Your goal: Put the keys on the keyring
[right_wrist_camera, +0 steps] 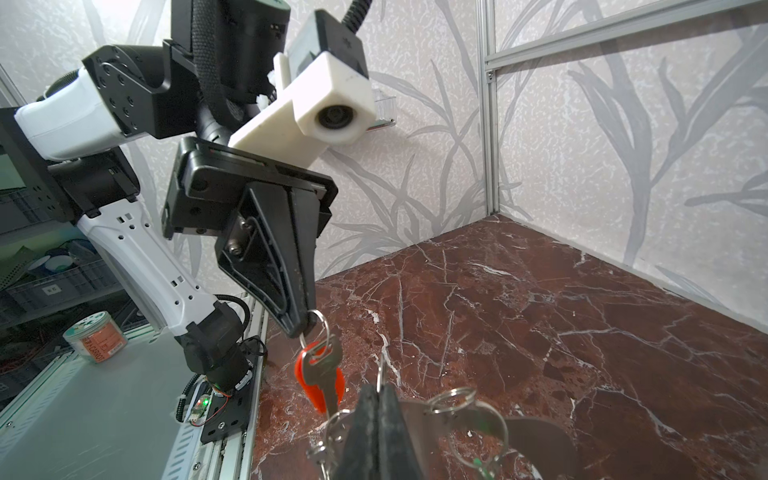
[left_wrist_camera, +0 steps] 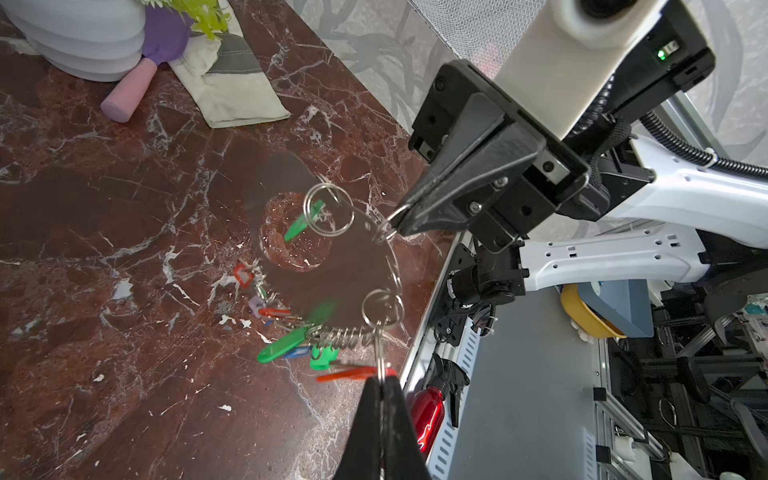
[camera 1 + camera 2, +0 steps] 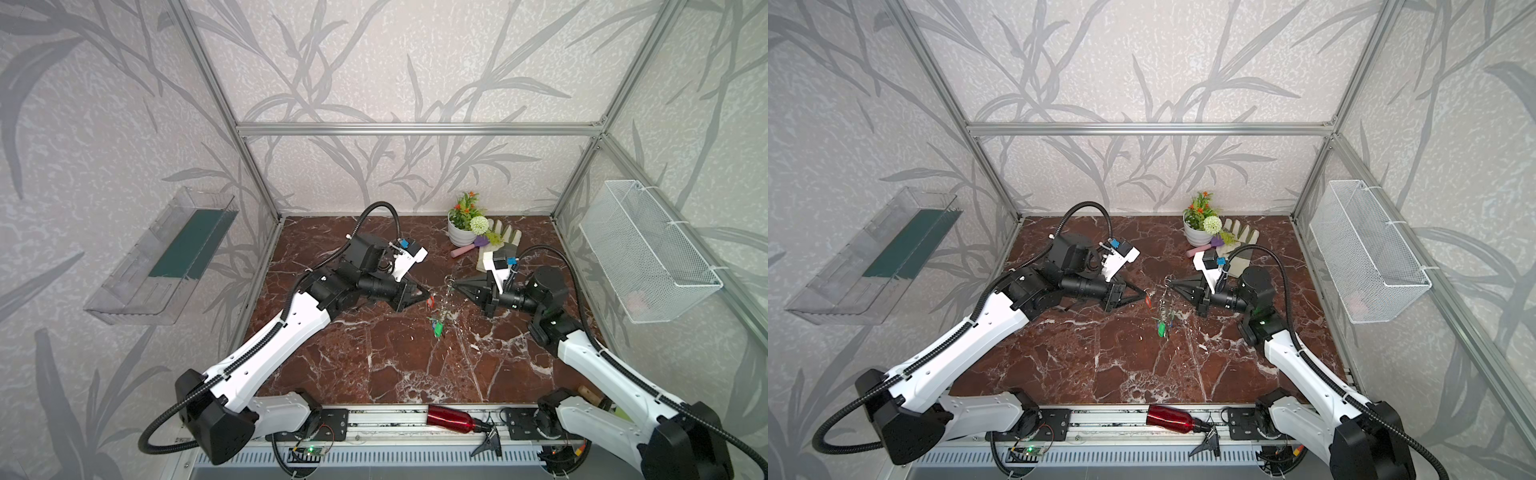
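Note:
The keyring is a flat greyish plate with an oval cut-out, edged with silver split rings and coloured tags. It hangs on edge above the marble floor in both top views. My right gripper is shut on one of its split rings. My left gripper is shut on a small ring carrying a metal key with a red-orange tag, right beside the plate's edge. Green, blue and red tagged keys dangle from the plate's lower end.
A white flower pot, a work glove and a pink-handled tool sit at the back right. A red spray bottle lies on the front rail. A wire basket and a clear shelf hang on the side walls.

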`<action>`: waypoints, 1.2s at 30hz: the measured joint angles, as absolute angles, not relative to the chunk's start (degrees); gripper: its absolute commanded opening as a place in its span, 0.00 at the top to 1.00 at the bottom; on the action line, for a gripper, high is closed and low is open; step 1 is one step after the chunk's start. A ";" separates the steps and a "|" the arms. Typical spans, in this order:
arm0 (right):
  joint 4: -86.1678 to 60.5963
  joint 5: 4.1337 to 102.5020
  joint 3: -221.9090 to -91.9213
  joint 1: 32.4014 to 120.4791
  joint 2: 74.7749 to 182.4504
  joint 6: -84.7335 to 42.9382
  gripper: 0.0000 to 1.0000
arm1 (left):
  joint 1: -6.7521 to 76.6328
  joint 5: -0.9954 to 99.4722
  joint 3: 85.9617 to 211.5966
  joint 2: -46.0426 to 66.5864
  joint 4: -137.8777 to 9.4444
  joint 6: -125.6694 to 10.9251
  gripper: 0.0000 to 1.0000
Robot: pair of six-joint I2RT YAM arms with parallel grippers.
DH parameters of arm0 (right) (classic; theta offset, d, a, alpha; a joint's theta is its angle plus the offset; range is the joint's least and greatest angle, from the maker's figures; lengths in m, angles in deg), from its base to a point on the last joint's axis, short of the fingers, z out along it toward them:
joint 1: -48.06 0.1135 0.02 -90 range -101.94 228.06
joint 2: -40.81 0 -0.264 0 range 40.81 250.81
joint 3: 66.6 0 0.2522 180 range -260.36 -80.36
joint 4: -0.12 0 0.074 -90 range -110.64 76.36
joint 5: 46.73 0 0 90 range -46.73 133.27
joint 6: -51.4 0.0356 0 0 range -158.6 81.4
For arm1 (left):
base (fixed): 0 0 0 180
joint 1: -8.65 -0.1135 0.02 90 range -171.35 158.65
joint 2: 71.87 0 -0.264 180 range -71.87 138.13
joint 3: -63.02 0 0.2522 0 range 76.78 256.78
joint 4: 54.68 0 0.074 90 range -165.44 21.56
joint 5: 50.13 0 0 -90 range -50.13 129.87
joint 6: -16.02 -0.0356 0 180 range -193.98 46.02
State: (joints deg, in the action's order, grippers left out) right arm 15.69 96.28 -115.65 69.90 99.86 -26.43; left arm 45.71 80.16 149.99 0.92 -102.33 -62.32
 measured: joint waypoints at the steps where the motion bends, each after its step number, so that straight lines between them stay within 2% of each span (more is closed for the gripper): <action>1: 15.69 96.26 -115.67 70.06 99.90 -26.43 1.00 | 45.75 80.16 150.32 1.43 -102.28 -62.30 1.00; 15: 15.05 96.04 -116.22 71.32 101.52 -26.46 1.00 | 49.62 77.60 150.88 4.64 -99.35 -61.16 1.00; 36: 14.26 93.74 -116.22 71.70 101.67 -26.39 1.00 | 52.48 67.88 149.60 4.27 -92.77 -53.09 1.00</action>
